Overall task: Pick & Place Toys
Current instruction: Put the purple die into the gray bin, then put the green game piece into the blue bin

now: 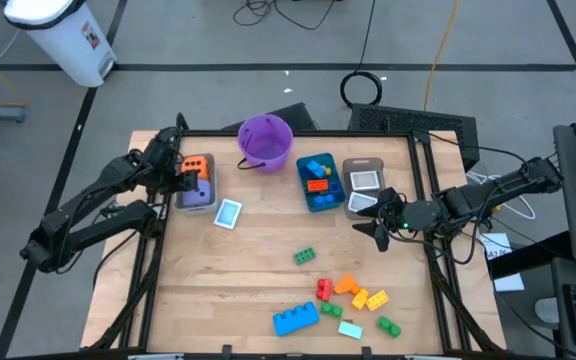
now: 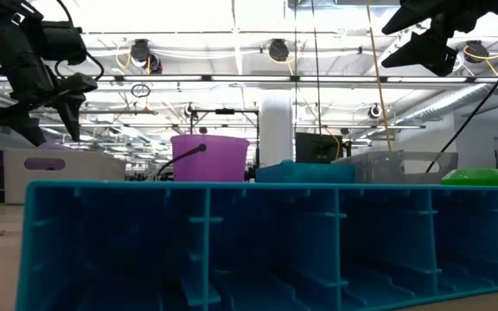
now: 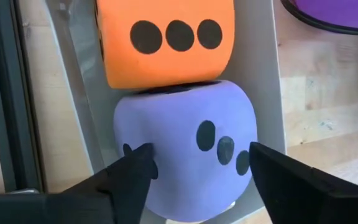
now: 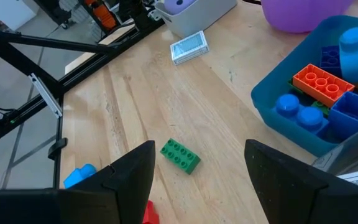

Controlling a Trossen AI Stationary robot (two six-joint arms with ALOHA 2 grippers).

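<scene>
Foam-looking purple die (image 3: pixel 185 149) probably handles light and squashy; its flat side faces suit gripping. Left gripper (image 3: pixel 197 171) straddles it with fingers parted, not clamping; right gripper (image 4: pixel 197 171) hangs open.

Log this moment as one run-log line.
left gripper: open around purple die in grey bin | right gripper: open, hovering above table

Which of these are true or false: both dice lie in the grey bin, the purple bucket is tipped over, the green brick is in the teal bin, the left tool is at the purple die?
1. The orange die and purple die lie together in the grey bin. True.
2. The purple bucket is tipped over. False: it stands upright.
3. The green brick is in the teal bin. False: it lies on the table.
4. The left tool is at the purple die, fingers either side. True.
5. The right tool holds a brick. False: it is open and empty.
</scene>
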